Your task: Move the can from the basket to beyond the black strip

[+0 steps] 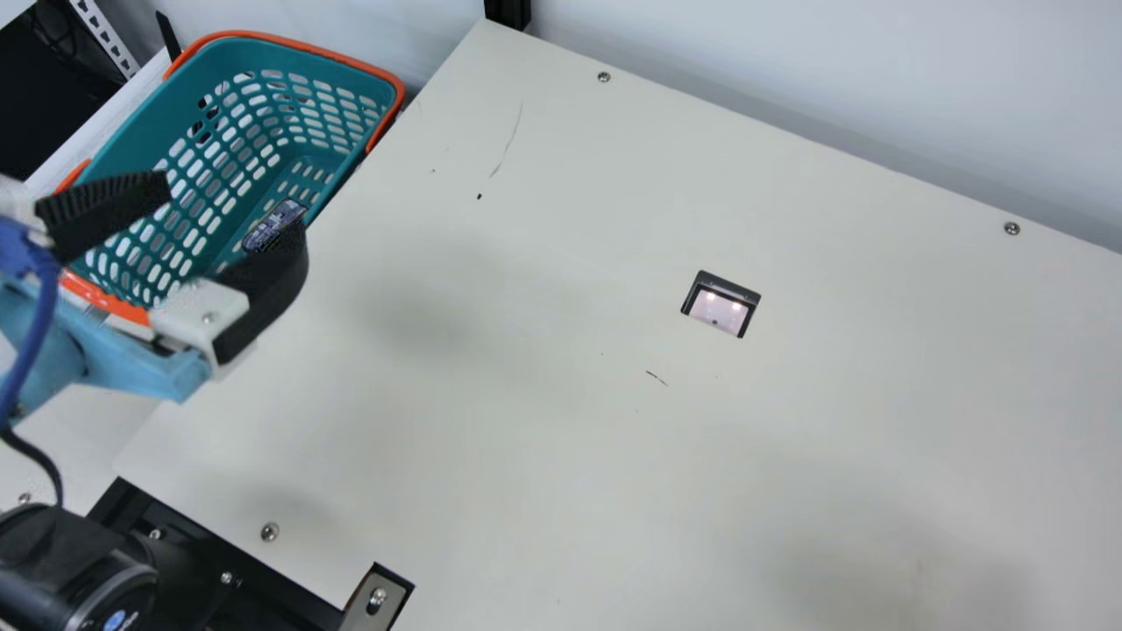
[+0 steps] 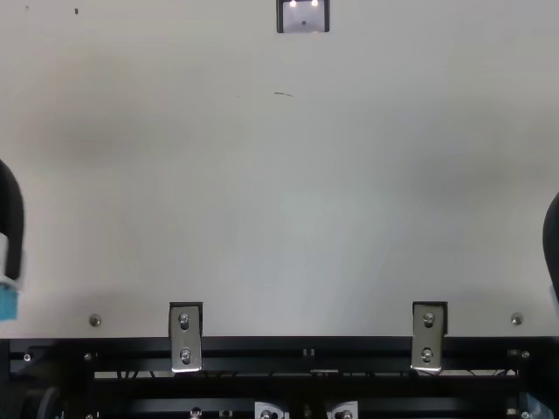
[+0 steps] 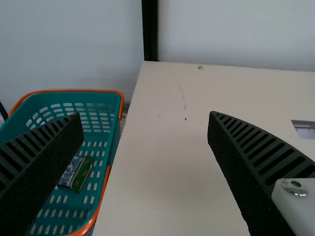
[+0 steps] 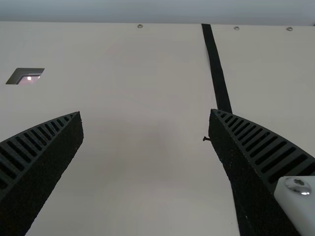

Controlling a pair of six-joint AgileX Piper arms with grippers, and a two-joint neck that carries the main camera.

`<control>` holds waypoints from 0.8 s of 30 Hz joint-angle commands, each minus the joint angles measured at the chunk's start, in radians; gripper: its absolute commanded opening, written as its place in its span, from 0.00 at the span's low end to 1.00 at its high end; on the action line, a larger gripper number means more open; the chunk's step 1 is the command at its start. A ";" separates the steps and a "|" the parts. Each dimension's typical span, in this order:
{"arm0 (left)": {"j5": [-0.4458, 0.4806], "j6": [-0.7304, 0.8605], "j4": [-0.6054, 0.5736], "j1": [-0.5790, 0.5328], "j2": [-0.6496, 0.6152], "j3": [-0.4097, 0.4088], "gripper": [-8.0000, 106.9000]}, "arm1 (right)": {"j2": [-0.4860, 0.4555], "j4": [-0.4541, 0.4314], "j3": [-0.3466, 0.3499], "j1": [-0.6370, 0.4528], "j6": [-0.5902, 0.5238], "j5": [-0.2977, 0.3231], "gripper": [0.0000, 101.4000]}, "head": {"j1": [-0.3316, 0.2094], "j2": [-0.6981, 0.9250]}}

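My left gripper (image 1: 230, 213) stands open over the near side of the basket (image 1: 166, 136) in the main view. The can (image 1: 279, 221), dark and patterned, lies in the basket against its table-side wall, partly behind one finger. In the left wrist view the can (image 3: 76, 173) lies on the floor of the teal basket (image 3: 114, 142), and the left gripper (image 3: 145, 117) is open with nothing between its fingers. Part of my right gripper (image 2: 552, 240) shows at the top view's right edge. The right gripper (image 4: 146, 114) is open and empty; the black strip (image 4: 217, 73) passes behind one finger.
The basket, with its orange rim, stands beside the left end of the cream table (image 1: 526, 456). A square cutout (image 1: 719, 307) with a dark frame is set in the tabletop. Metal brackets (image 2: 185, 336) sit at the table's front edge, and a white wall rises behind.
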 commanded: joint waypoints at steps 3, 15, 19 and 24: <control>-0.025 -0.039 0.035 0.034 0.113 -0.071 0.85 | 0.000 0.000 0.000 0.000 0.000 0.000 1.00 | -0.024 0.013; -0.089 0.012 0.071 0.232 0.462 -0.219 0.85 | 0.000 0.000 0.000 0.000 0.000 0.000 1.00 | -0.024 0.013; -0.133 0.115 0.023 0.317 0.587 -0.234 0.85 | 0.000 0.000 0.000 0.000 0.000 0.000 1.00 | -0.024 0.013; -0.184 0.258 -0.048 0.418 0.733 -0.250 0.85 | 0.000 0.000 0.000 0.000 0.000 0.000 1.00 | -0.024 0.013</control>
